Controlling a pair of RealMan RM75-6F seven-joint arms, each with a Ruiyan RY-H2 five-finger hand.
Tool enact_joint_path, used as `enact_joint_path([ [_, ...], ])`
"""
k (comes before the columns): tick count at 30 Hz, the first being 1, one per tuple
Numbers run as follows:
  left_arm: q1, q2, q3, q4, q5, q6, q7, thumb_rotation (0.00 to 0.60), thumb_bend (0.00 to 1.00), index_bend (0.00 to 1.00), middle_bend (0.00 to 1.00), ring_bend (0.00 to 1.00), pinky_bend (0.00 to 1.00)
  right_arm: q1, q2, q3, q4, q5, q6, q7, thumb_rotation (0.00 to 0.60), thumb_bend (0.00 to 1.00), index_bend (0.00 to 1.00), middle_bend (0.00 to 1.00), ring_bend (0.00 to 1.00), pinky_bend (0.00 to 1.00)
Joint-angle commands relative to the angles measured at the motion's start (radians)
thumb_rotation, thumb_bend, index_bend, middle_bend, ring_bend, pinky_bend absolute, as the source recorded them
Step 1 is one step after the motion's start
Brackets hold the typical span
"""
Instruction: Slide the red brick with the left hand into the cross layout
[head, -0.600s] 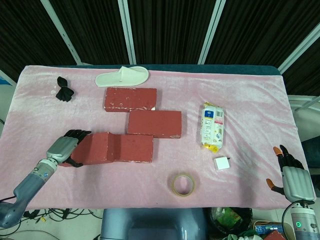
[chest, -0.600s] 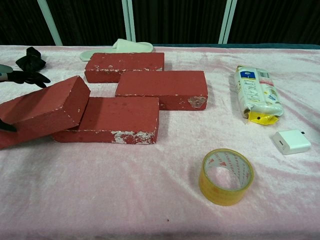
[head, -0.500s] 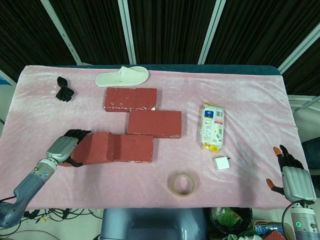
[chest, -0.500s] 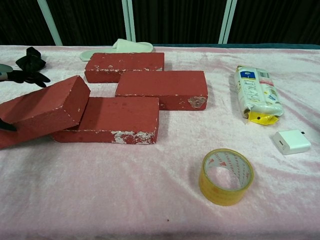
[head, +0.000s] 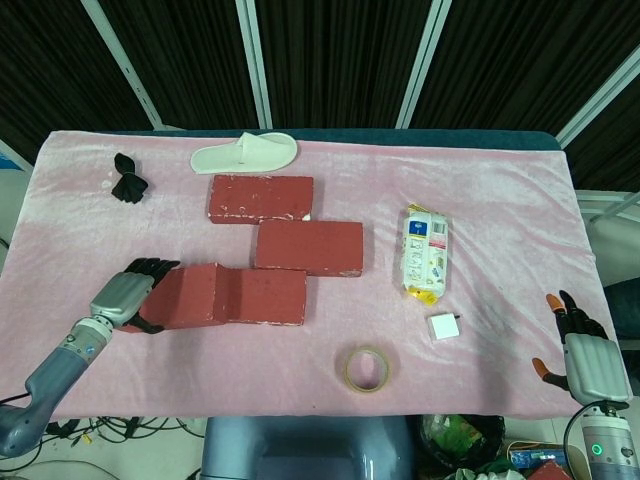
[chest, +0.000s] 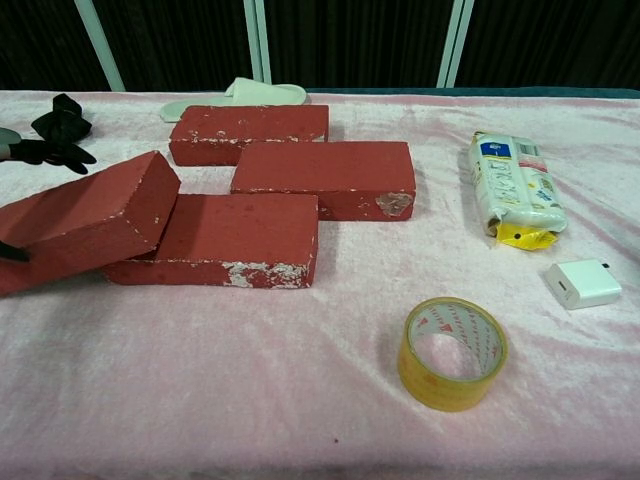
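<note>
The left hand (head: 125, 298) grips the outer end of the red brick (chest: 82, 218) with fingers wrapped over it, tilting its inner end onto the neighbouring brick (chest: 225, 238) of the layout, presumably for sliding inward; the right hand (head: 585, 350) rests idle, fingers spread.

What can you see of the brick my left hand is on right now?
The red brick is a dull red block with chipped whitish edges. It sits tilted, its right end propped on the flat brick beside it, its left end lower toward the pink cloth. It lies at the front left of the brick group. The left hand grips its left end, dark fingers over the top edge.
</note>
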Motion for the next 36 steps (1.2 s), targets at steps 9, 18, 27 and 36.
enact_joint_path([
  [9,-0.008,-0.001,-0.002,-0.006,-0.009,-0.008,0.011,0.6,0.0,0.04,0.11,0.0,0.0,-0.001,0.002,0.002,-0.005,0.008,-0.002,0.003,0.6,0.15,0.08,0.01,0.12,0.2],
  [18,-0.02,-0.013,-0.001,0.006,-0.032,-0.025,0.033,0.6,0.0,0.06,0.12,0.0,0.0,0.0,0.002,0.002,-0.005,0.011,-0.002,-0.001,0.6,0.16,0.08,0.01,0.12,0.2],
  [27,-0.032,-0.025,-0.001,0.017,-0.054,-0.034,0.059,0.6,0.09,0.13,0.19,0.0,0.0,0.0,0.003,0.002,-0.009,0.014,-0.005,0.0,0.6,0.15,0.08,0.01,0.12,0.2],
  [36,-0.033,-0.038,-0.009,0.026,-0.07,-0.011,0.077,0.6,0.21,0.21,0.25,0.0,0.0,0.0,0.003,0.002,-0.009,0.014,-0.003,-0.001,0.6,0.16,0.08,0.01,0.12,0.2],
])
